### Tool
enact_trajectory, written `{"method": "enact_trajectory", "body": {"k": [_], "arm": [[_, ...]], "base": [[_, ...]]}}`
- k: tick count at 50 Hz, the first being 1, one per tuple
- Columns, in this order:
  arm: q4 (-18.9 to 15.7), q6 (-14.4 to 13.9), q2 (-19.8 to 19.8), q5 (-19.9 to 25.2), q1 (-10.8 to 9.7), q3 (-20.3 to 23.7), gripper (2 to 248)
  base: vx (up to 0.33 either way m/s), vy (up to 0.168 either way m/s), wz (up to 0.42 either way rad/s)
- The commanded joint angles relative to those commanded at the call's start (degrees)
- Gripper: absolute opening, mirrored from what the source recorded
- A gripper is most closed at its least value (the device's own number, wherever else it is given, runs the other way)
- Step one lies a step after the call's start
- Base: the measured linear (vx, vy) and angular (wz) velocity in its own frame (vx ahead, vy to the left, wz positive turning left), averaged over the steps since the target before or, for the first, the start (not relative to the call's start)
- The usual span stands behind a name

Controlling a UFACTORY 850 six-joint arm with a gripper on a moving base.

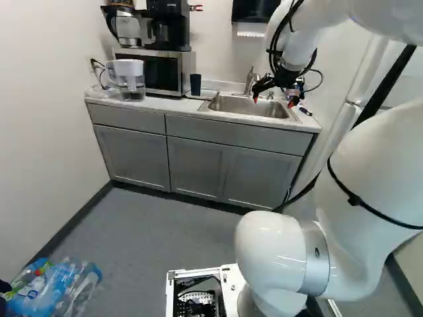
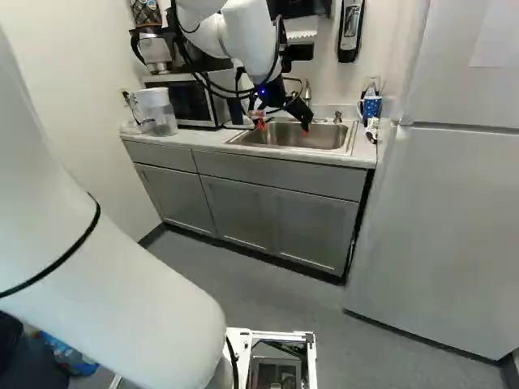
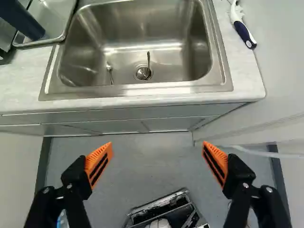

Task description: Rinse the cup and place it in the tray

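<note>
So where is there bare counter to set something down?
Bare: the counter between the sink and the near corner, short of the brush; also the strip between the tray and the front edge. Crowded: around microwave, pitcher and coffee maker; the tray holds the cup.

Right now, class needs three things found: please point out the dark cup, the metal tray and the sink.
Dark cup (image 1: pixel 195 84): left base view, middle of its side.
Metal tray (image 3: pixel 51 16): wrist view, bare part of its floor.
Sink (image 3: pixel 142 89): wrist view, front rim.
</note>
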Motion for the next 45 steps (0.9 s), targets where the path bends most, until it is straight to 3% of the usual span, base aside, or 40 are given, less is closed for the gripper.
{"method": "enact_trajectory", "body": {"k": [22,45], "arm": [[-0.1,-0.1,0.5,4.6,1.1,3.1,247],[-0.1,-0.3,1.3,12.8,2.9,8.6,247]], "base": [[0.0,0.0,0.0],[0.0,0.0,0.0]]}}
